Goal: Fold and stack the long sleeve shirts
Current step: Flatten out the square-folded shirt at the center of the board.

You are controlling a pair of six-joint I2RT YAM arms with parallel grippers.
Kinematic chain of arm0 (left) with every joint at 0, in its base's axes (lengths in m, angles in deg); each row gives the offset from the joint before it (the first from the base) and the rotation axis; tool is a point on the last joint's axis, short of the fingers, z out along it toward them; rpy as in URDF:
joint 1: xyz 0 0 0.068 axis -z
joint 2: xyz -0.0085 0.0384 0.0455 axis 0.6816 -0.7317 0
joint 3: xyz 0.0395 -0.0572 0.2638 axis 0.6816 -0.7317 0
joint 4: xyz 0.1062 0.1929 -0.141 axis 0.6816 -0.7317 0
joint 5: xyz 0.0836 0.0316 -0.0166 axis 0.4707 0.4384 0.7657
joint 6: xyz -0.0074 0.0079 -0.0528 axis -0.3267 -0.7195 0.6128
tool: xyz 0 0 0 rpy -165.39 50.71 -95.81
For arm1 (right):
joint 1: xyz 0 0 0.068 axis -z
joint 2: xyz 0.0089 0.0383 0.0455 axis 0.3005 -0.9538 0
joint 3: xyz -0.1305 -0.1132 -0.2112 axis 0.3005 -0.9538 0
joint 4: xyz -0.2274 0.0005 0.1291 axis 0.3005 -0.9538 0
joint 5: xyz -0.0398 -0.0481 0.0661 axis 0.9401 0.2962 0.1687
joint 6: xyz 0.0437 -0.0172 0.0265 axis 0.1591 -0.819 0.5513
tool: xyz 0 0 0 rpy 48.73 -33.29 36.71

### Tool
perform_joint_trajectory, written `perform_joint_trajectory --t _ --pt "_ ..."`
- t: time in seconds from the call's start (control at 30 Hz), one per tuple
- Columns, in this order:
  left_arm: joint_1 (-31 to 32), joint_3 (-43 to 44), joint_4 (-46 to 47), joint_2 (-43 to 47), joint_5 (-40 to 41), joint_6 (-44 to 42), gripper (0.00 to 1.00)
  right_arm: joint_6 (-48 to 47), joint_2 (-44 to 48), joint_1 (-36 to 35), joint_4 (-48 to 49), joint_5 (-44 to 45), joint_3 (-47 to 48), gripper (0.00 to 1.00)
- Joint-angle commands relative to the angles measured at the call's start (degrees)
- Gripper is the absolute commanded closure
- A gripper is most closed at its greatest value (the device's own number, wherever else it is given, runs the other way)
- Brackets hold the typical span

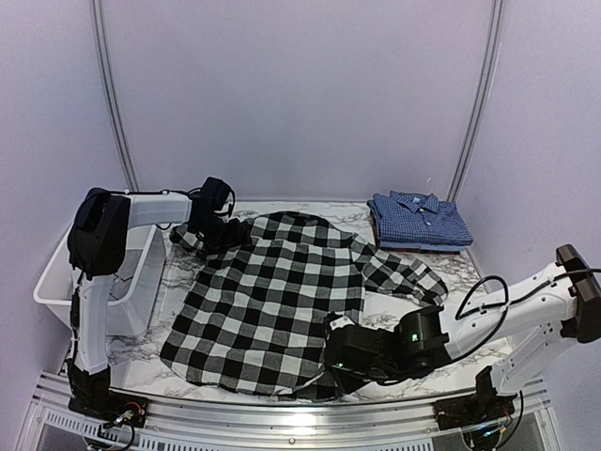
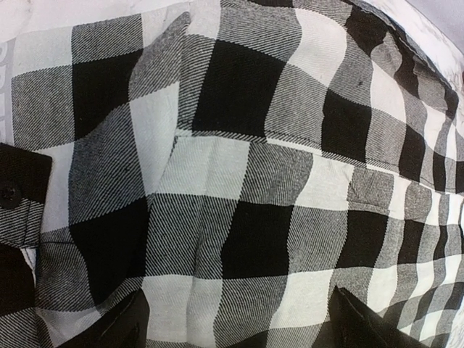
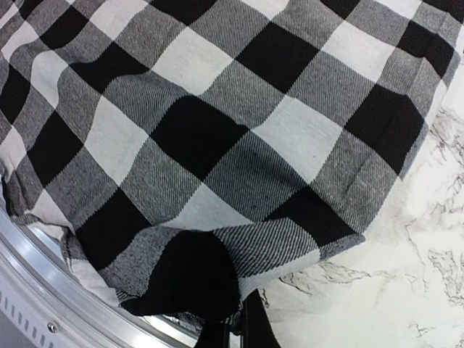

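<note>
The black-and-white buffalo-check long sleeve shirt (image 1: pixel 272 301) lies spread flat on the marble table (image 1: pixel 470 272), one sleeve reaching right. The blue checked shirt (image 1: pixel 418 221) sits folded at the back right. My left gripper (image 1: pixel 223 230) hovers over the checked shirt's far left shoulder; in the left wrist view it (image 2: pixel 239 330) is open, fingertips (image 2: pixel 123 326) wide apart above the cloth (image 2: pixel 239 181). My right gripper (image 1: pixel 336 362) is at the near right hem. In the right wrist view it (image 3: pixel 233 333) is shut on the hem (image 3: pixel 210 275), which bunches up over the fingers.
A white plastic bin (image 1: pixel 56 282) stands at the table's left edge beside the left arm. An aluminium rail (image 1: pixel 282 409) runs along the near edge, close under the pinched hem (image 3: pixel 43 290). Bare marble (image 3: pixel 377 290) lies right of the hem.
</note>
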Motion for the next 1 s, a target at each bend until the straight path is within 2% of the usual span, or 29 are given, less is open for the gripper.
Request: perform_joint_trajectory --t 0.0,0.17,0.3,0.5,0.67,0.7,0.8,0.83,0.97 --pt "-1.01 1.46 -1.86 -2.08 0.66 -0.39 0.12 1.39 3.97 -0.83 -4.45 -0.91 -1.27 1.00" --pt "-1.52 1.63 -1.88 -2.73 0.67 -0.47 0.11 1.27 6.61 -1.65 -3.53 -5.95 -5.74 1.00" --pt "-1.62 1.93 -1.99 -3.10 0.68 -0.39 0.11 0.93 3.72 -3.58 -2.22 -9.12 -5.86 0.99" --pt "-1.74 2.27 -2.17 -3.68 0.93 -0.64 0.11 2.79 0.36 -6.39 -6.89 -9.66 -5.61 0.99" --pt "-1.84 2.59 -2.33 -3.88 1.09 -0.83 0.11 4.24 4.13 -6.40 -11.20 -7.29 -5.52 0.90" --pt "-1.84 2.76 -2.35 -3.90 0.94 -0.90 0.11 3.76 4.69 -6.40 -10.91 -7.12 -5.42 0.84" --pt "-1.81 3.11 -2.31 -4.04 0.37 -0.96 0.11 1.24 4.80 -6.41 -8.75 -7.32 -4.03 0.44" --pt "-1.84 3.16 -2.35 -3.88 0.00 -0.99 0.11 0.52 4.69 -6.33 -8.67 -6.57 -3.11 0.35" --pt "-1.37 3.34 -2.36 -1.82 -0.67 -1.95 0.11 -1.83 6.91 -1.97 -10.94 -0.46 0.31 0.04"
